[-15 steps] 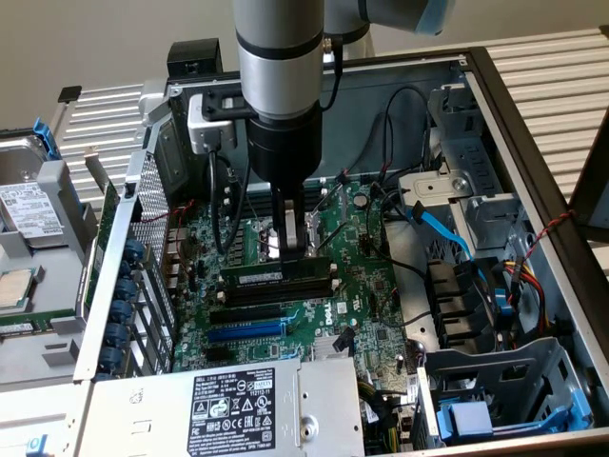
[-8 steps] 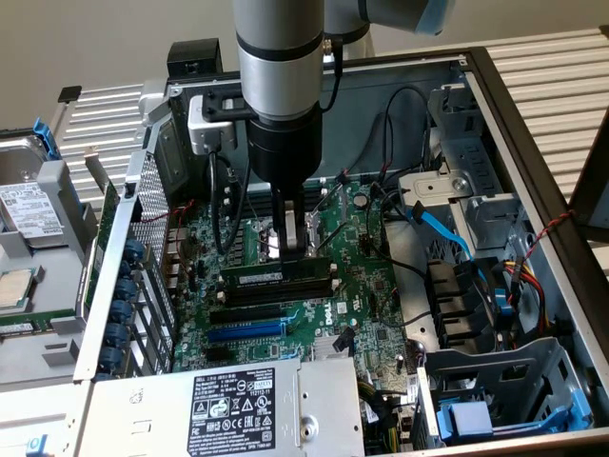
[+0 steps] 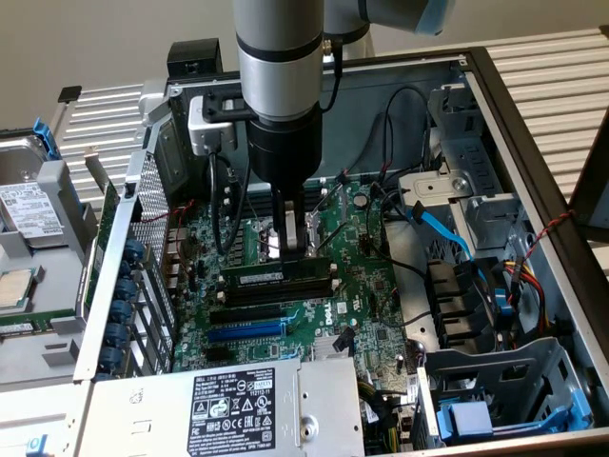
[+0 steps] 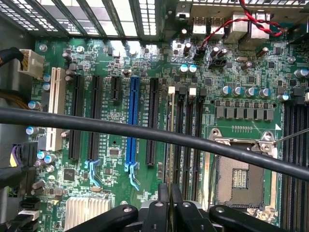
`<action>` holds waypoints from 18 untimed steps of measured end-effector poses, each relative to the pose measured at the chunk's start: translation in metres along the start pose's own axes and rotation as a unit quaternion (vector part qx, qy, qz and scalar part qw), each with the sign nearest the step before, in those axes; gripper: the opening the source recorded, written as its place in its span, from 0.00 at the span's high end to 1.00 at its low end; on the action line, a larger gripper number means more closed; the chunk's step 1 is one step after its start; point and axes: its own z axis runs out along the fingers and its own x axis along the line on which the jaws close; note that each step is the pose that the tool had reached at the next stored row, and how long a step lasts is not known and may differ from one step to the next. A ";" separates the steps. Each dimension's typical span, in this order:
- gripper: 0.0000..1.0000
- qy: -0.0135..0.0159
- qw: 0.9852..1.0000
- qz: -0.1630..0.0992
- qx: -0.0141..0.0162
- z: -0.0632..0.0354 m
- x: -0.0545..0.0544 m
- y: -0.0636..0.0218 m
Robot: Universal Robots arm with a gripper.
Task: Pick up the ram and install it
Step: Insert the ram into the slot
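The ram [image 3: 255, 276] is a thin stick with dark chips and a small pale label. It stands on edge along the memory slot farthest from the processor socket [image 4: 241, 179] in its bank. In the wrist view the ram [image 4: 170, 145] shows edge-on, running away from the fingers in line with that slot. My gripper [image 3: 292, 249] hangs straight down over the ram's right half in the exterior view. Its two fingers are pinched on the stick's top edge. In the wrist view the gripper [image 4: 169, 205] is shut on the thin board. I cannot tell whether the ram is fully seated.
Three more black memory slots [image 3: 276, 293] lie beside the ram on the socket side, with black slots and a blue slot [image 3: 245, 331] on its other side. A black cable [image 4: 145, 133] crosses the wrist view. The power supply [image 3: 238, 405], drive cage [image 3: 495, 390] and blue cables [image 3: 447, 233] crowd the case.
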 end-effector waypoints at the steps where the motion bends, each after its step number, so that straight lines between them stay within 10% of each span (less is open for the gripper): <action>1: 0.87 0.000 1.000 0.000 0.000 0.0001 0.000 0.0001; 18: 0.87 0.000 1.000 0.002 0.001 0.0024 0.000 0.0013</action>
